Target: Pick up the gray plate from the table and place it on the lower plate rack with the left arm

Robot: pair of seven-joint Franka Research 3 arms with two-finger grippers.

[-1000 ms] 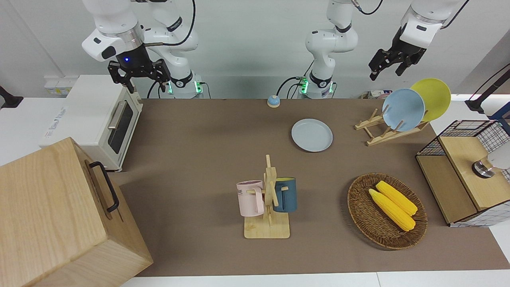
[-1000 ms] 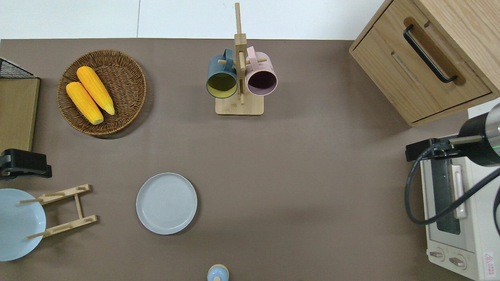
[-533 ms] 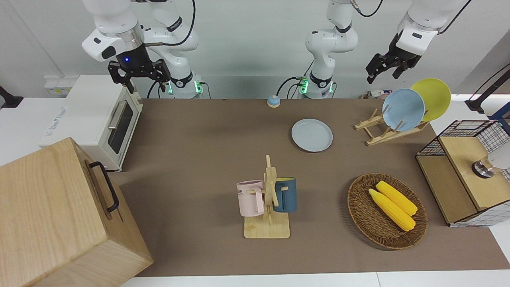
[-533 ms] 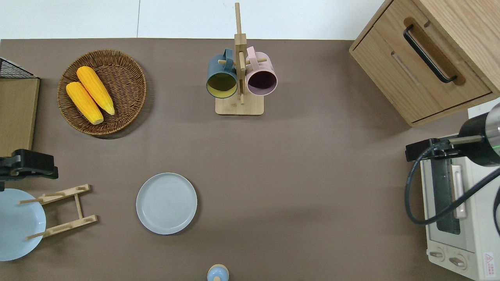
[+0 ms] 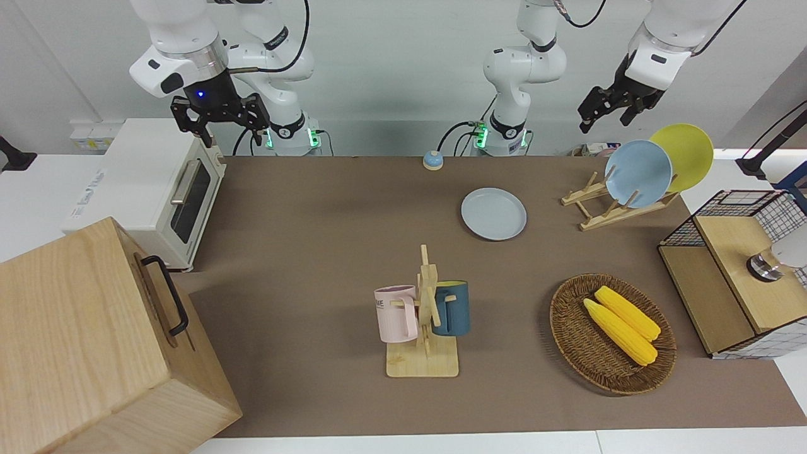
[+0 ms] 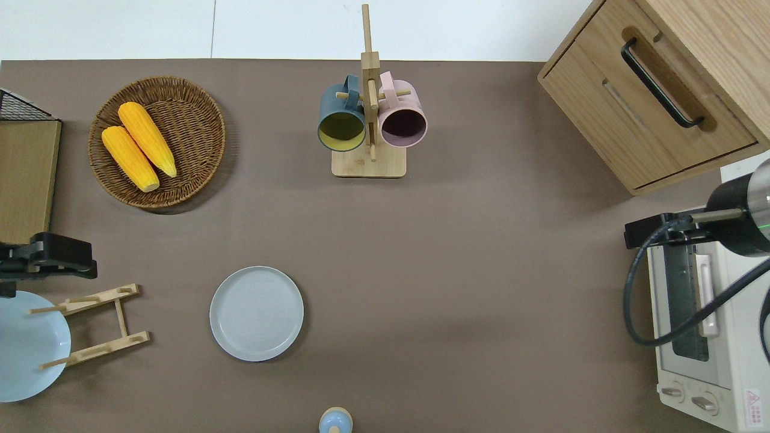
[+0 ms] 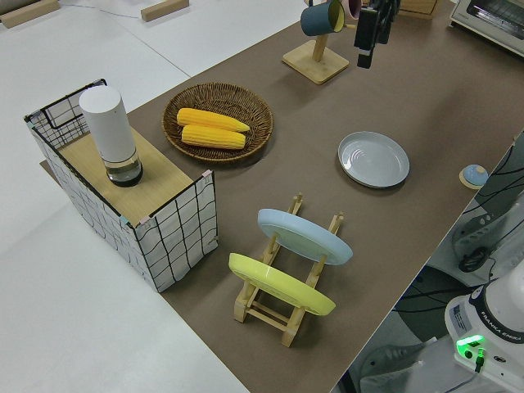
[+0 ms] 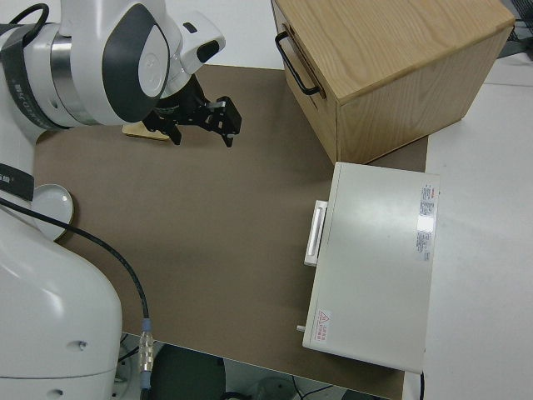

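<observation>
A robotics lab dressed as a mock kitchen is shown. Two white arms are mounted at one edge of a brown-matted worktop (image 5: 315,252), before bare white walls. Kitchen props are set out around a mug tree (image 5: 425,315): a toaster oven (image 5: 157,189), a wooden cabinet (image 5: 88,340) and a basket of corn (image 5: 611,334).

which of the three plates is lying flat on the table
The gray plate lies flat on the table. The sky-blue plate and the yellow plate stand tilted in the wooden plate rack.

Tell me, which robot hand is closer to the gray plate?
The left. The left gripper is up over the table beside the plate rack, toward the gray plate. The right arm is parked.
</observation>
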